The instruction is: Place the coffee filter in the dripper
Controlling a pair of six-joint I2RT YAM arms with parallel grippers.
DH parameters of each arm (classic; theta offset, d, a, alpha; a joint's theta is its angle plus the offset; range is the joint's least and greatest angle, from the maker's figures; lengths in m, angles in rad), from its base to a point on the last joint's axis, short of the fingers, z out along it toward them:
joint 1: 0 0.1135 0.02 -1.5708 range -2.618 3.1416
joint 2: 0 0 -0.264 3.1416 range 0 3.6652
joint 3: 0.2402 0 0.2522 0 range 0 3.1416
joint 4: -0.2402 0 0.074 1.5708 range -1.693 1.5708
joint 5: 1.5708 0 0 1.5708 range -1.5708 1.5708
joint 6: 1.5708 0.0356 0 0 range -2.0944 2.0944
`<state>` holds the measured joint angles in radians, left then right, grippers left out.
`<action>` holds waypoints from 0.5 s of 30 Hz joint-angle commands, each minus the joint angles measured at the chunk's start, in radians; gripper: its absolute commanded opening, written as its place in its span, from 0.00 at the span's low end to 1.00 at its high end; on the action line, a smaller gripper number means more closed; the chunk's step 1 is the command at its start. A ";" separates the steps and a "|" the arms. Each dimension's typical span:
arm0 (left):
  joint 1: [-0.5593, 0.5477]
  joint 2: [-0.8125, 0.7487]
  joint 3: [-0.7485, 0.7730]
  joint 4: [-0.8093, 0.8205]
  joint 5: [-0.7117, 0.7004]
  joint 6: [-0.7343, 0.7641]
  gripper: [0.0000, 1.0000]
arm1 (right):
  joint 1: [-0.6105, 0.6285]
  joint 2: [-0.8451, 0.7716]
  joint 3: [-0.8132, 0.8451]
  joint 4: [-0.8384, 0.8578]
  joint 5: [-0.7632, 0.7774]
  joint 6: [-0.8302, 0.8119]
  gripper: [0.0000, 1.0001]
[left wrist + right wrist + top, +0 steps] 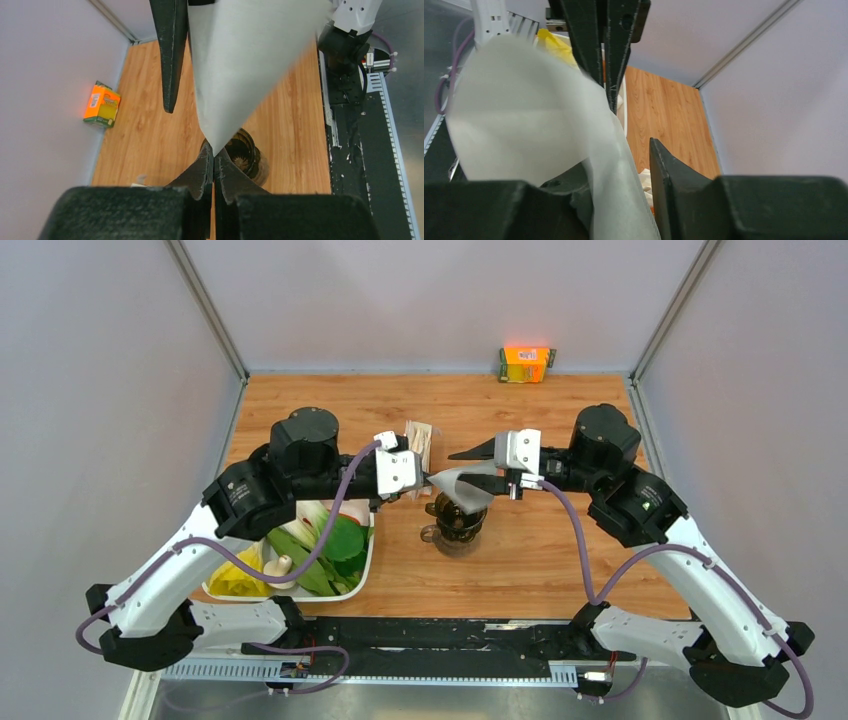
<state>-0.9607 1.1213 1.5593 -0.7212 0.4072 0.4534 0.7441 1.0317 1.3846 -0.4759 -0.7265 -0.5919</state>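
While coffee filter (462, 486) hangs above dripper (458, 519) — outside it | tray (300, 594): vegetables (336, 540)

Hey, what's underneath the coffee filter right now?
The dripper stands on a glass cup right below the coffee filter. From above, the filter covers the dripper's far rim. The left wrist view shows part of its dark ribbed inside, the rest hidden.

We see a robotics lab test cell: a wood-grain bench (560, 570) boxed in by plain grey panels (90, 390) on aluminium posts (205, 305), with cabled left arm (170, 580) and right arm (700, 580) bolted to a mounting rail (440, 640).
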 commanded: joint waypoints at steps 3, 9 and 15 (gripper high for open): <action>0.014 -0.004 0.031 -0.003 0.073 -0.027 0.00 | 0.004 -0.008 0.061 0.003 0.124 -0.025 0.26; 0.024 -0.003 0.019 -0.008 0.061 -0.022 0.00 | 0.005 -0.033 0.054 0.003 0.114 -0.006 0.08; 0.030 0.012 0.035 -0.004 0.003 -0.042 0.22 | 0.004 -0.057 0.029 -0.002 0.053 -0.011 0.00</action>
<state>-0.9356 1.1225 1.5642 -0.7158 0.4274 0.4438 0.7464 1.0096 1.4071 -0.4904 -0.6399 -0.5972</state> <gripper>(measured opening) 0.143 0.006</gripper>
